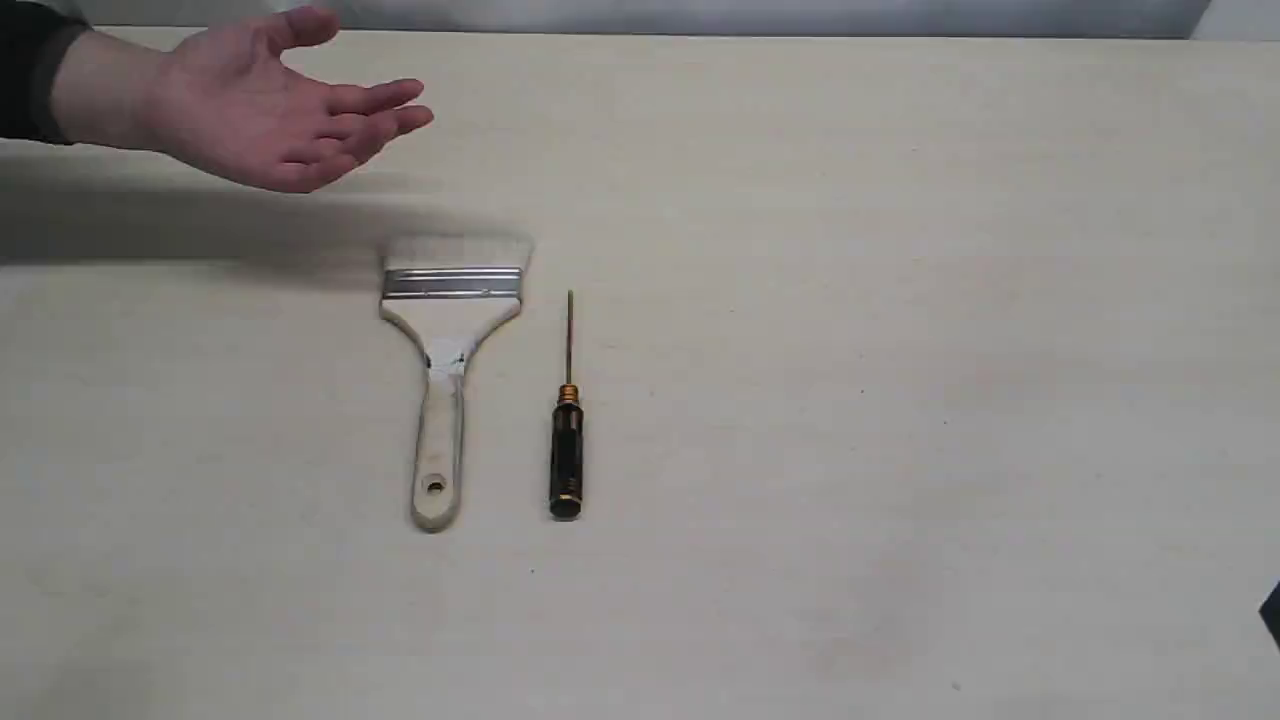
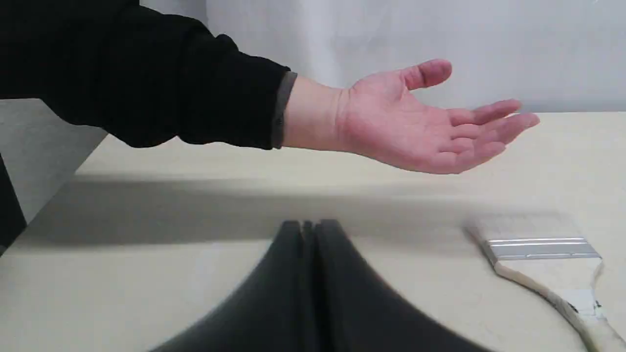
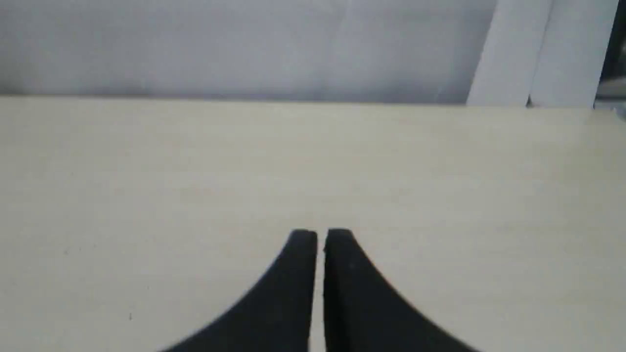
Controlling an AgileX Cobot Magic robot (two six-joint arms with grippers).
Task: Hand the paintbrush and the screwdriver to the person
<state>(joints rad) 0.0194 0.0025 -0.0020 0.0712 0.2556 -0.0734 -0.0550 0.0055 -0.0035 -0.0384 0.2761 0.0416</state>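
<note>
Left pincer and right pincer sit closed, empty; the paintbrush, light and stiff, lies just left of the screwdriver, bristles toward the person's hand far left, so I'd pinch its slim handle.

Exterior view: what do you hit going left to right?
person's hand → paintbrush → screwdriver
</note>
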